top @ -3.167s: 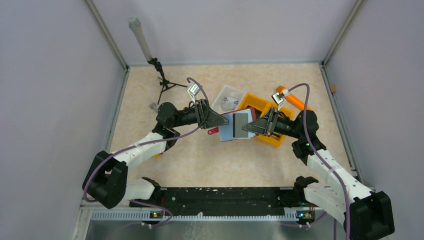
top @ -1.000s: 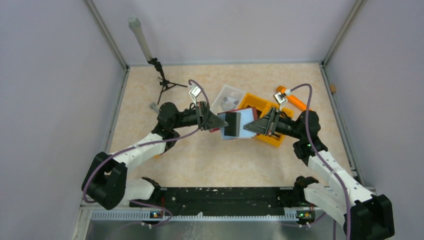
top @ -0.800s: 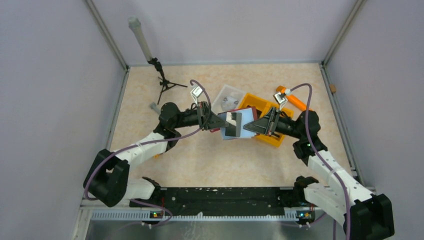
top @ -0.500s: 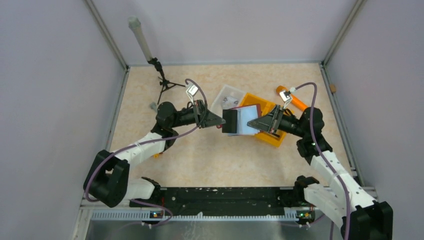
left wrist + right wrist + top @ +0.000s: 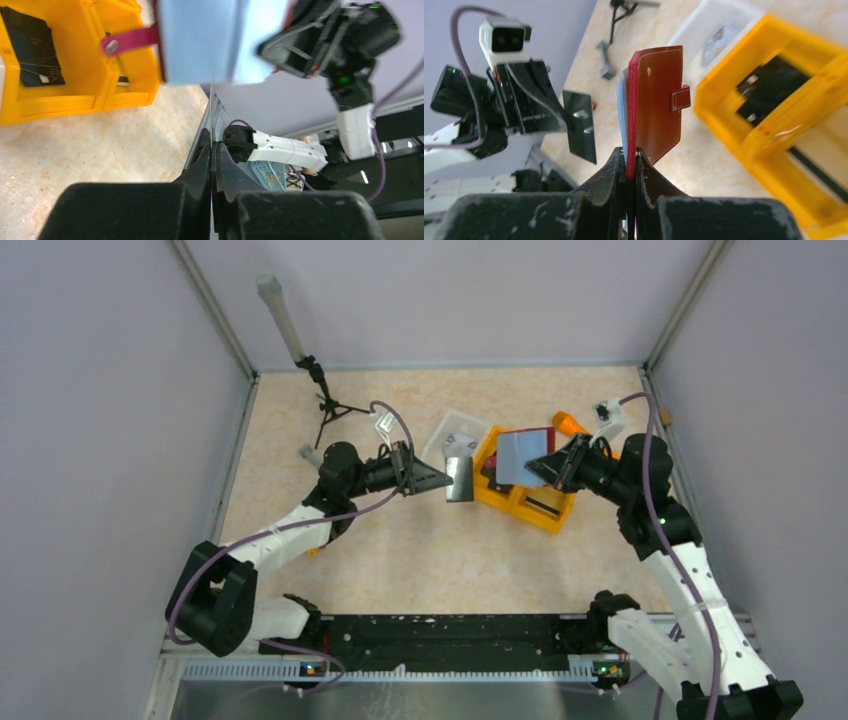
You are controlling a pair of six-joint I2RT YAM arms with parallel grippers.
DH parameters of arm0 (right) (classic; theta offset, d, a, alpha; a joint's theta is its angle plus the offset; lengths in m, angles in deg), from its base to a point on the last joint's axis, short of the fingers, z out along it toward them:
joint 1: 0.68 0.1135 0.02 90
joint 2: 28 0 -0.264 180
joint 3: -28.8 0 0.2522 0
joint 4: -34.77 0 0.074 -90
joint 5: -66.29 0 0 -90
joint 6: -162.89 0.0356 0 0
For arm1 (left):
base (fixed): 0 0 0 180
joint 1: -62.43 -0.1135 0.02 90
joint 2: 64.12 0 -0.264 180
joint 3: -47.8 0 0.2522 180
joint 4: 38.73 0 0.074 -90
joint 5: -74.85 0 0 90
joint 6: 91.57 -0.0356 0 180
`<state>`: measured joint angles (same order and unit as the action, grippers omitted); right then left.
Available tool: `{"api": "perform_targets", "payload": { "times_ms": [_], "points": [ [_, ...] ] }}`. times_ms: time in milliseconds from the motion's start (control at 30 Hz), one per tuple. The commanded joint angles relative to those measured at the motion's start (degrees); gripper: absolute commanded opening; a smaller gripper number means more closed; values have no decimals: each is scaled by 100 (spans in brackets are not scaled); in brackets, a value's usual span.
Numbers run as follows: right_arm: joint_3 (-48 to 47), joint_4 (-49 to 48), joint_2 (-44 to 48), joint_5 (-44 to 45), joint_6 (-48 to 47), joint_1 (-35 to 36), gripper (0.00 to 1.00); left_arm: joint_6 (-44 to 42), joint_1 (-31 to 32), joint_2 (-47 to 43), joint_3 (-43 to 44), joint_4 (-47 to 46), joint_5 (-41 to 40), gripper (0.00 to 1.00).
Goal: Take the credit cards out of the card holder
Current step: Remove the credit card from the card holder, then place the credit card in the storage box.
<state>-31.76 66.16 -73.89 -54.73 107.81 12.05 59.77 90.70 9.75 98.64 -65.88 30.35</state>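
The left gripper (image 5: 212,146) has its fingers (image 5: 199,162) pressed together on one grey-silver credit card (image 5: 459,478). The left wrist view shows the card edge-on as a thin line. Only its near edge is pinched, and the rest stands out past the fingertips. From overhead the card hangs above the table (image 5: 400,560), just at 9 o'clock of the orange tray (image 5: 520,502) and at 6 o'clock of the white tray (image 5: 447,430). It touches neither the trays nor the card holder.

The right gripper (image 5: 628,161) is clamped tight on the lower edge of the dark red card holder (image 5: 656,112). In the right wrist view the holder stands upright out of the jaws, with its strap tab (image 5: 680,97) pointing to 3 o'clock and its pale blue-grey inner face turned toward the left arm. From overhead the holder is held in the air over the far part of the orange tray, at about 2 o'clock from the card, near it but apart. Whether more cards sit inside it cannot be told.

Dark flat items lie in the orange tray's compartments. A black tripod (image 5: 325,410) stands at 10 o'clock from the left gripper, well away
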Motion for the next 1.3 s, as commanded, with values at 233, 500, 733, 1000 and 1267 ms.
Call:
{"api": "perform_targets", "payload": {
  "times_ms": [233, 500, 733, 1000, 1267],
  "points": [
    [-1593, 1327, 839, 3242, -1356, -40, 0, -721, 640, 905, 852, 547, -1789, 0],
    [-1757, 1145, 1118, 3485, -1168, -40, 0, 475, 1584, 1889, 1158, 73, -4525, 0],
    [-1775, 1177, 1284, 3499, -1243, -34, 0, -2221, 2067, 2918, 3799, 2951, -5000, 0],
    [-1978, 1393, 1534, 3893, -1662, -39, 0, -6235, 2130, 3059, 4380, 4037, -4826, 0],
    [-1864, 1393, 1654, 3918, -1705, -34, 0, -10230, 2345, 3112, 4376, 4737, -4495, 0]
  ]
}}
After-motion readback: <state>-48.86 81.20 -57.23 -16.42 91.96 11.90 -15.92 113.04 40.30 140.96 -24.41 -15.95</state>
